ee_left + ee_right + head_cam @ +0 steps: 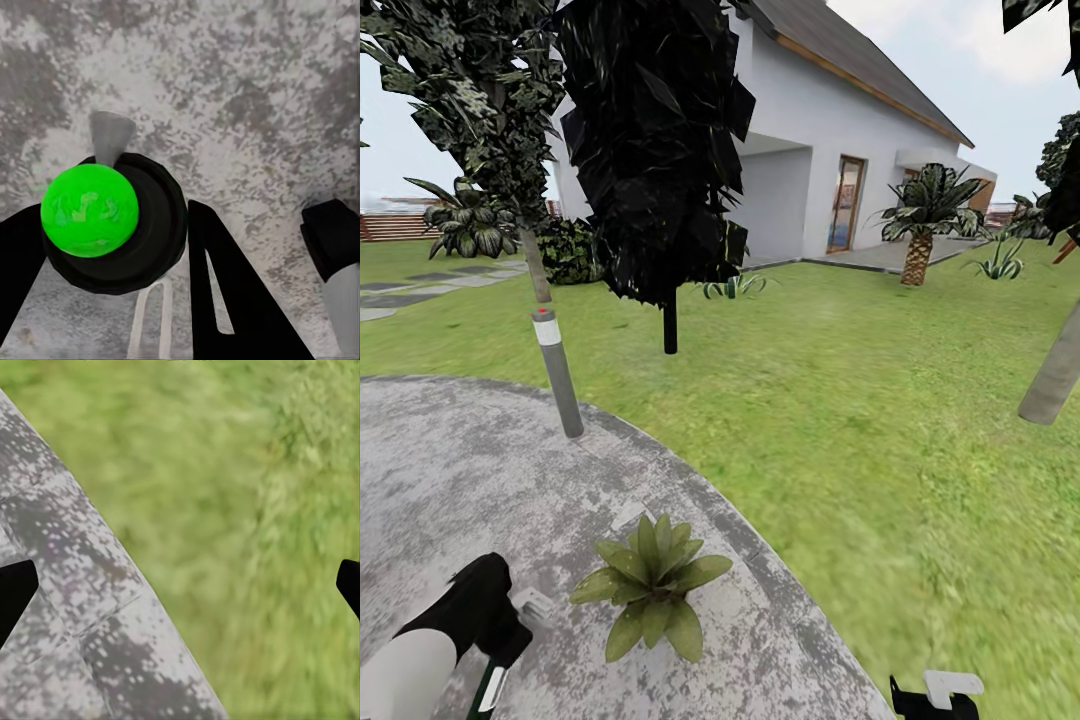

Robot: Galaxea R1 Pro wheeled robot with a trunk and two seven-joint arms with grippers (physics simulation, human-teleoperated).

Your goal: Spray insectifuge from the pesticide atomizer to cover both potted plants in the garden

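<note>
The head camera is looking forward and down from standing height over the mottled grey paved circle [480,470] and the green lawn [840,400], taking in a white house with a grey roof [830,130] far beyond. The left wrist camera is pointing almost straight down at the same paving [247,90] from close range, past a bright green ball set in a black round cap [90,211]. The right wrist camera is also facing down from nearby, straddling the edge where paving [82,607] is meeting grass [255,510].
</note>
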